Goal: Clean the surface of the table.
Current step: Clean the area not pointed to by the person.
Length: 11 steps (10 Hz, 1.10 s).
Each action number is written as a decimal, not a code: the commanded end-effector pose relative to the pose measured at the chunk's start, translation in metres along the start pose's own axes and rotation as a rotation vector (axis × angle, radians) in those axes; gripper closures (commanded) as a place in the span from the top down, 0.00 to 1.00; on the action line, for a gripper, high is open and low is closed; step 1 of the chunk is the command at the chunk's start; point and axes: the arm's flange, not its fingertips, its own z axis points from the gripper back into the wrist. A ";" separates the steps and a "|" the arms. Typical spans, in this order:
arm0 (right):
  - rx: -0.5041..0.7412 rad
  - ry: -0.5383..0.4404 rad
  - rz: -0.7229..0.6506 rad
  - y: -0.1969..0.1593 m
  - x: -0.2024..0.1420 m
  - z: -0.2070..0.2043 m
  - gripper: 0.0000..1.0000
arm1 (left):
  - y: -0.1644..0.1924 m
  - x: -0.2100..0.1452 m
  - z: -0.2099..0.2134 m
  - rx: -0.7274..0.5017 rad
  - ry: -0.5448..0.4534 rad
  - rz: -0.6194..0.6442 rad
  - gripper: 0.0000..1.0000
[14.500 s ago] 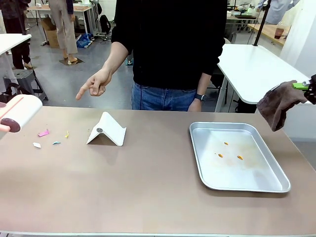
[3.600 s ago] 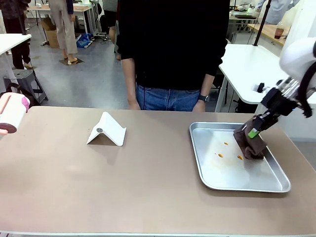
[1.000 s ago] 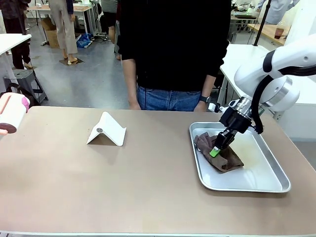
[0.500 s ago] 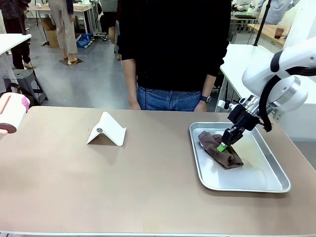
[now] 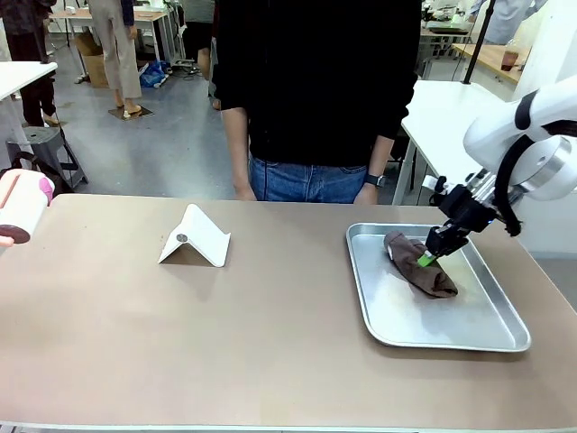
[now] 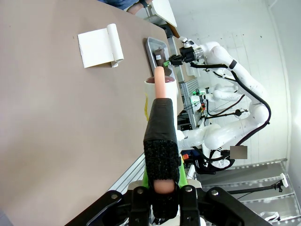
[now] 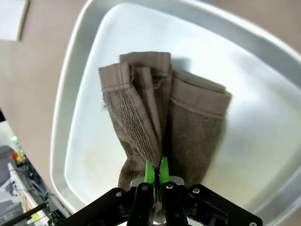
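Observation:
The tan table point(image 5: 225, 334) spans the front view. On its right side lies a silver metal tray point(image 5: 364, 298), and in it a crumpled brown cloth point(image 5: 435, 280). My right gripper point(image 5: 427, 257) reaches down into the tray, shut on that cloth. From the right wrist the green pads point(image 7: 148, 172) pinch a fold of the cloth point(image 7: 193, 122), which presses on the tray floor point(image 7: 94, 70). My left gripper point(image 6: 160, 122) is shut on the peach handle of a lint roller point(image 6: 162, 89). The roller point(image 5: 22, 207) hangs over the table's far left edge.
A white folded stand point(image 5: 194, 236) sits on the table left of centre, also seen from the left wrist as a white stand point(image 6: 99, 47). A person in a black top stands at the far edge, hands point(image 5: 365, 191) near the rim. White tables lie beyond on the right.
My right gripper has dragged the cloth across the tray from its left part toward the right and far side. The left arm and roller have stayed put.

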 end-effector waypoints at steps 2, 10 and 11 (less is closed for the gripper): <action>0.131 -0.026 -0.051 -0.010 -0.004 0.034 0.00 | -0.004 -0.001 -0.002 0.005 -0.006 0.003 0.22; 0.787 -0.220 -0.152 -0.061 -0.037 0.139 0.00 | -0.004 -0.001 -0.002 0.005 -0.006 0.003 0.22; 0.835 -0.243 -0.124 -0.063 -0.043 0.149 0.00 | -0.004 -0.001 -0.002 0.005 -0.006 0.003 0.22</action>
